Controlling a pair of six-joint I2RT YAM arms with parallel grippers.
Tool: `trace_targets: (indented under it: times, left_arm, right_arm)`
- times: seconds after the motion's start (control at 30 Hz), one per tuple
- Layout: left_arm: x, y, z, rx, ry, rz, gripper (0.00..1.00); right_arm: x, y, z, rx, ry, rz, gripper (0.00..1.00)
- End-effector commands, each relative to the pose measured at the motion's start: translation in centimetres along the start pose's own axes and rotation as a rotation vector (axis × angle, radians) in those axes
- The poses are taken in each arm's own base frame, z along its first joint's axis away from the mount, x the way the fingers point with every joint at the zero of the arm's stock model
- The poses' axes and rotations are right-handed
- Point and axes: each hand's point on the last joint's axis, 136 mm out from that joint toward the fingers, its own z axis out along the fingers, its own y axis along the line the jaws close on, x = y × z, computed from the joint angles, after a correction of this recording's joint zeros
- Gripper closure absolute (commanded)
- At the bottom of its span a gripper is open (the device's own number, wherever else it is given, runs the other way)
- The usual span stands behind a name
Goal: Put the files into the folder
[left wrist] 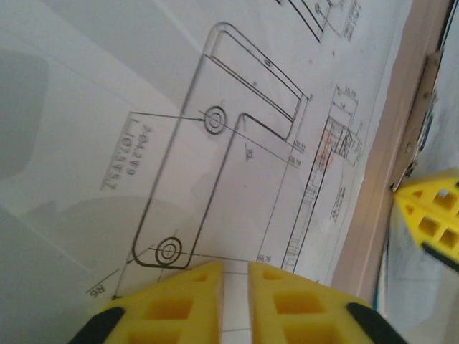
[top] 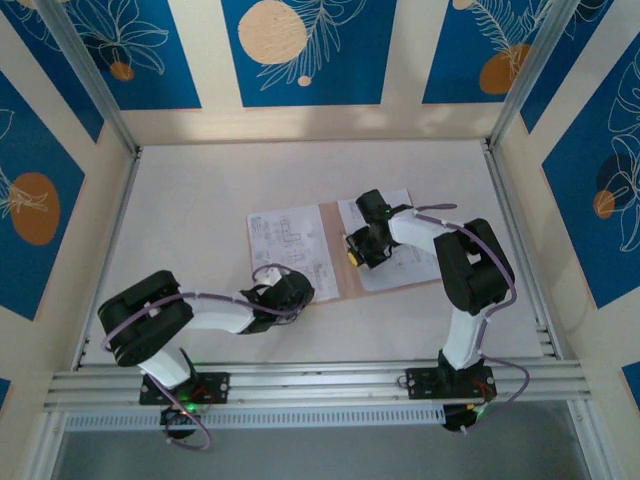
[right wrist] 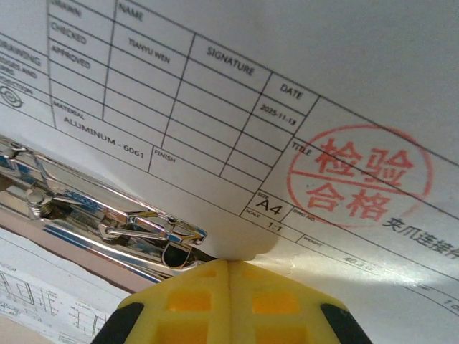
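From above, the folder (top: 333, 255) lies open mid-table, the left sheet (top: 285, 235) beside its bare strip and the right sheet (top: 397, 270) on its right half; filing looks nearly done. The left wrist view has the left gripper (left wrist: 235, 287) a slit apart over the left sheet, gripping nothing. The right wrist view shows the right gripper (right wrist: 229, 287) clenched, seemingly nipping the right sheet's edge above the clip (right wrist: 107, 215). That edge likely needs tucking under the clip next, and the clip bars the way.
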Motion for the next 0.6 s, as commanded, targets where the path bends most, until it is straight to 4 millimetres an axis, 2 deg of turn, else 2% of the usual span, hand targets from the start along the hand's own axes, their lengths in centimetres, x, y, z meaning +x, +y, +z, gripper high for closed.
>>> trace_targets:
  times: [0.0,0.1,0.37,0.47,0.57]
  left_arm:
    - [0.3,0.2,-0.7,-0.069,0.033,0.116,0.77]
    - [-0.3,-1.0,-1.3,-0.062,0.035,0.146,0.72]
    - [-2.5,1.3,-0.7,-0.105,0.082,0.134,0.71]
    - [-2.8,1.3,-0.8,-0.109,0.079,0.154,0.71]
    - [-3.0,1.1,-1.2,-0.11,0.071,0.173,0.69]
  right_arm:
    - [-1.7,-11.9,4.0,0.455,-0.093,0.071,1.0]
    - [-1.6,-11.5,4.0,0.454,-0.097,0.064,1.0]
    - [-1.2,-10.1,3.8,0.432,-0.092,0.031,1.0]
    - [-0.8,-8.7,3.2,0.379,-0.096,-0.017,1.0]
    - [-0.2,-5.8,1.8,0.276,-0.096,-0.1,0.96]
